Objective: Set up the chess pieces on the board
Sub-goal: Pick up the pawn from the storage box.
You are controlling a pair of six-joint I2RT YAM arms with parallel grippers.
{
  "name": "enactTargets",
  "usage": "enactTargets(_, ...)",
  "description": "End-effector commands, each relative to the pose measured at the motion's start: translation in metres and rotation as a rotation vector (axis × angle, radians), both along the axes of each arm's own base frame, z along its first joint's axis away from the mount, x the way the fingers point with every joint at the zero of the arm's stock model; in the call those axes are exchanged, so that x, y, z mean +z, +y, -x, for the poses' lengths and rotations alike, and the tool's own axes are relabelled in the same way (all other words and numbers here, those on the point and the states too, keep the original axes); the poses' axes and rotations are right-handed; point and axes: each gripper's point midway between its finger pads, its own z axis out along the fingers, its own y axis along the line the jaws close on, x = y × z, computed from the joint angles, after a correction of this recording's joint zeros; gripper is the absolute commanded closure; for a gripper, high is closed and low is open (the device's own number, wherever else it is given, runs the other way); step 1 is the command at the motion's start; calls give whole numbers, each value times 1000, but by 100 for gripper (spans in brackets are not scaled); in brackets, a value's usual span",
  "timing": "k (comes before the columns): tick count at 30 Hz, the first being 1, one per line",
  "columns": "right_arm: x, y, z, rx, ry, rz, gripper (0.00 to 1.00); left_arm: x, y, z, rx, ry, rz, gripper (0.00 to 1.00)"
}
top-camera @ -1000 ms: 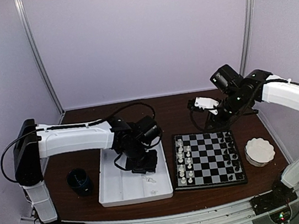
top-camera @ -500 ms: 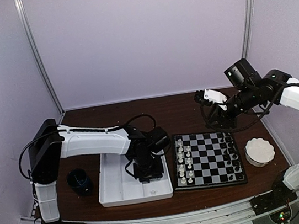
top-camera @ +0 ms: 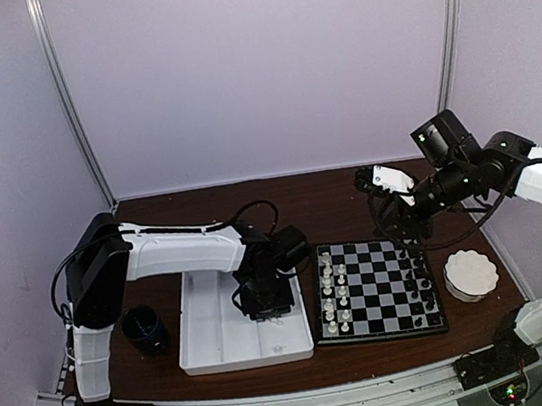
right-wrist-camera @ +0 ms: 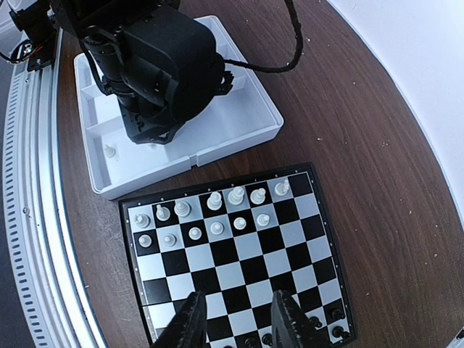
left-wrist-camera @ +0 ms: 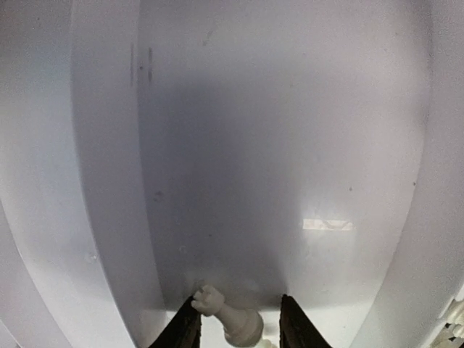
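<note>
The board [top-camera: 379,286] lies right of centre. White chess pieces [top-camera: 335,290] mostly fill its two left columns and black ones [top-camera: 422,281] stand along its right side. My left gripper [top-camera: 265,301] is down inside the white tray [top-camera: 216,347]. Its jaws stand open around a white piece [left-wrist-camera: 233,320] that lies tilted on the tray floor, its head against the left finger [left-wrist-camera: 181,330] and a gap at the right one. My right gripper [top-camera: 398,221] hovers over the board's far edge, open and empty [right-wrist-camera: 236,295]. The same board [right-wrist-camera: 239,250] appears beneath it, and another white piece [right-wrist-camera: 110,151] stands in the tray.
A dark blue cup [top-camera: 144,328] stands left of the tray. A white scalloped bowl [top-camera: 471,273] sits right of the board. A metal rail [top-camera: 299,401] runs along the near edge, and pale walls close in the back and sides.
My left gripper slid right and nearer within the tray, down around a white piece. My right arm drew back to the right and rose above the board's far edge.
</note>
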Motion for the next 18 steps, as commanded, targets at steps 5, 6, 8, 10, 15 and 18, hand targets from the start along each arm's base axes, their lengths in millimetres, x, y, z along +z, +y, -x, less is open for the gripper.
enactTargets(5,0,-2,1,-6,-21,0,67,-17,3,-15,-41,-42,-51,64)
enactTargets(6,0,-2,0,-7,-22,-1,68,-17,1,-15,-49,-43,-49,65)
enactTargets(8,-1,-2,0,-9,-19,2,67,-16,2,-13,-59,-28,-53,64)
enactTargets(10,-2,-1,0,-8,-14,4,68,-10,6,-6,-72,-13,-72,62)
enactTargets(15,-4,0,-2,-10,-9,7,68,1,16,5,-88,-30,-115,56)
enactTargets(18,-6,0,-3,-12,-6,13,67,-2,19,9,-79,-12,-120,57)
